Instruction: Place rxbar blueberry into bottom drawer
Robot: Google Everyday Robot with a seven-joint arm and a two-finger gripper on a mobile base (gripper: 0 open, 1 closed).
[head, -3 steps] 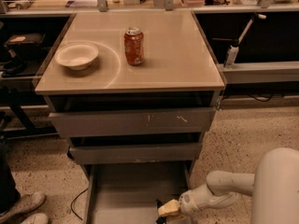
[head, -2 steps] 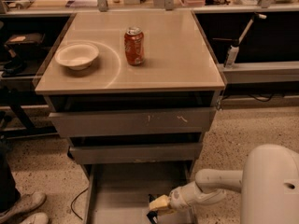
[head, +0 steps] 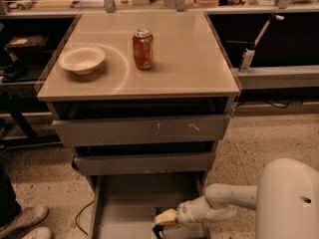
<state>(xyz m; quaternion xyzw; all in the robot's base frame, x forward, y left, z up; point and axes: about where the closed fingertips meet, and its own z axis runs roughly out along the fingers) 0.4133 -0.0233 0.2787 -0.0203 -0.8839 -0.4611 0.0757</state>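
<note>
Reaching in from the right, the tool (head: 162, 219) is hanging low over the grey floor of the pulled-out bottom drawer (head: 124, 203), near its front. A dark sliver, seemingly the rxbar blueberry (head: 158, 229), is showing right under the tool's tip, touching it; whether the tool is pinching it I cannot tell. On the table (head: 189, 59), a soda can (head: 143, 49) and a bowl (head: 81, 59) are standing apart.
</note>
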